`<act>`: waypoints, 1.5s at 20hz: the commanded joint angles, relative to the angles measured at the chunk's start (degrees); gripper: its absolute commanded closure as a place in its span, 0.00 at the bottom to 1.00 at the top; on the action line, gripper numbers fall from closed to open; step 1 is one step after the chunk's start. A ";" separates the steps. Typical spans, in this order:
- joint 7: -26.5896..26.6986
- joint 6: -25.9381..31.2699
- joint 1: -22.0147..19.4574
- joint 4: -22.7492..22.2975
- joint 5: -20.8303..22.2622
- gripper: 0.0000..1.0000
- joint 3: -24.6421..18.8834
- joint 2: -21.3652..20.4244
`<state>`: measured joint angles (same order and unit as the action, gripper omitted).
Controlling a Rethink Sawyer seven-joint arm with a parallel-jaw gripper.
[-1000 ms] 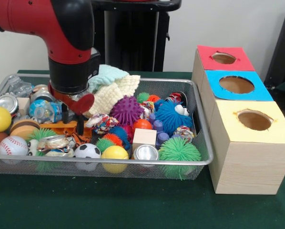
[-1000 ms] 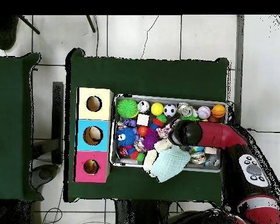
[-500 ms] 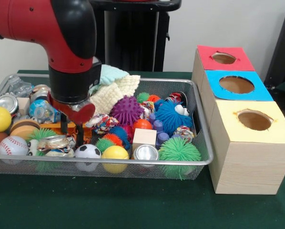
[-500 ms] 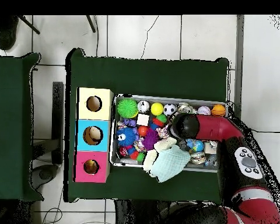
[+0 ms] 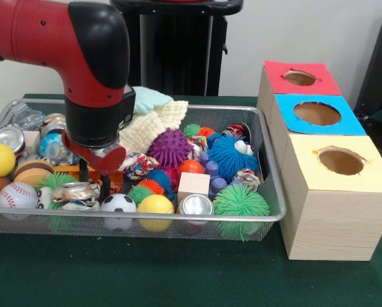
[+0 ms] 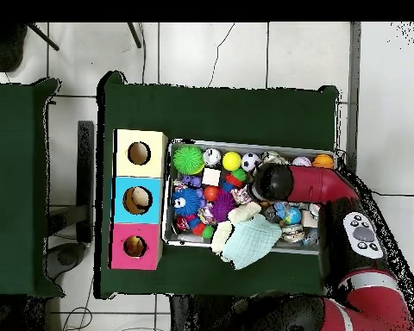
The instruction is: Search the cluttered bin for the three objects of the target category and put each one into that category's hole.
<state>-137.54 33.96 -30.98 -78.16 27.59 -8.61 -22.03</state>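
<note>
A: From the front, what is the arm doing?
B: The gripper (image 5: 94, 182) dips into the bin (image 5: 267, 217) at lower left, right behind a crushed can (image 5: 73, 192). I think it's trying to grab the orange striped toy there. Pinching or not? Not yet.

A: And from above?
B: The arm covers it, right of middle. Next it must close and lift, then go to the holes (image 6: 139, 200) on the left.

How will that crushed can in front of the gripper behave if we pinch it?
The crushed can looks thin and dented, so probably light and likely to deform further. It lies loosely on other clutter in front of the gripper, so it may shift or slip. Its shiny metal looks slick.
</note>
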 commanded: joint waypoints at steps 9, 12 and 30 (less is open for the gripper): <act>14.55 3.18 0.98 7.98 5.29 0.00 -5.97 5.36; 16.64 4.55 -0.21 6.03 5.02 0.00 -7.23 4.41; 24.35 7.79 -2.91 5.53 5.51 1.00 -11.50 4.55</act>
<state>-133.26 36.80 -32.73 -73.38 30.62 -12.81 -19.57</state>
